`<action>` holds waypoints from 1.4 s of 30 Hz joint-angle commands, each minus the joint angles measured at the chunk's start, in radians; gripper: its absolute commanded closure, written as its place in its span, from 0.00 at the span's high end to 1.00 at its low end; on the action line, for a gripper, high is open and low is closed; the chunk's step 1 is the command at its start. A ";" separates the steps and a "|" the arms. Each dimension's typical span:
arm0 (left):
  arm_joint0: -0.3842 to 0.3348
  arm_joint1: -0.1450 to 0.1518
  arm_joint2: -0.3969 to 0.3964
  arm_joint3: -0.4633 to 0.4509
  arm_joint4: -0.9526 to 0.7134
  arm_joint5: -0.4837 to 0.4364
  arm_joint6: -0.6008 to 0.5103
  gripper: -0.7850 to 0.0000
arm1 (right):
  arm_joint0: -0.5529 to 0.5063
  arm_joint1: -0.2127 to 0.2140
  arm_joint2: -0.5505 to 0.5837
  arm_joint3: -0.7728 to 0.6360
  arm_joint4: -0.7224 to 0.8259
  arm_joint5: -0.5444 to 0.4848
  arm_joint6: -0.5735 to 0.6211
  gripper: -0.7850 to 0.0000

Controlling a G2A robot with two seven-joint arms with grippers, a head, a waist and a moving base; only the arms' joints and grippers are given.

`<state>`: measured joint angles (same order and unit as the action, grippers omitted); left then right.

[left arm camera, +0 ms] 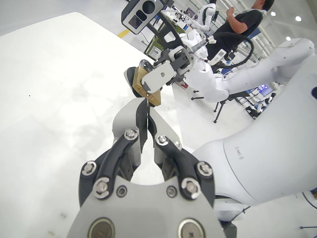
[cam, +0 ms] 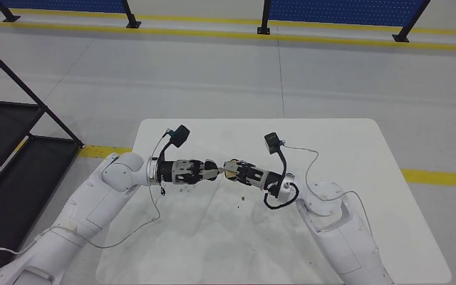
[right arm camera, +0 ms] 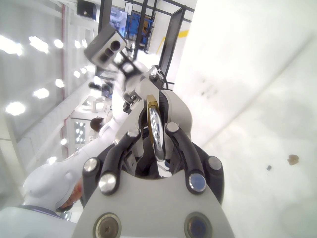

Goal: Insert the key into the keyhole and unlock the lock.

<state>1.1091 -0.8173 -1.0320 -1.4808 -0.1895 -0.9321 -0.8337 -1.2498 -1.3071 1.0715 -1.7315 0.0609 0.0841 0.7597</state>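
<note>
Nearly hidden key (left arm camera: pixel 147 99)
The left gripper's (left arm camera: pixel 146 105) pads (left arm camera: pixel 143 120) cover it save a sliver at the brass padlock (left arm camera: pixel 137 80); whether it enters the keyhole is unclear.

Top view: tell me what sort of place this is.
Probably a robotics lab or test hall. The grey floor is marked with yellow lines and fenced by blue barriers. A black shelf stands at the left.

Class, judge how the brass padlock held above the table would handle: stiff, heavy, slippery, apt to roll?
The padlock looks solid brass, so probably rigid and heavy for its size. Its polished shackle seems slippery. Flat sides clamped between jaws suggest it would lie still, not roll.
</note>
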 commanded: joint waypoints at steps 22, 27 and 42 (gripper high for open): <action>0.041 -0.016 -0.051 -0.034 0.277 -0.080 0.204 0.00 | 0.000 0.000 0.000 0.000 0.000 0.000 0.000 0.00; 0.047 -0.020 -0.062 -0.044 0.346 -0.080 0.254 0.00 | 0.000 0.000 0.000 0.000 0.000 0.000 0.000 0.00; 0.070 -0.029 -0.079 -0.074 0.521 -0.080 0.386 0.00 | 0.000 0.000 0.000 0.000 0.000 0.000 0.000 0.00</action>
<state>1.1774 -0.8464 -1.1110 -1.5526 0.3223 -1.0123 -0.4547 -1.2498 -1.3071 1.0715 -1.7315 0.0609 0.0841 0.7597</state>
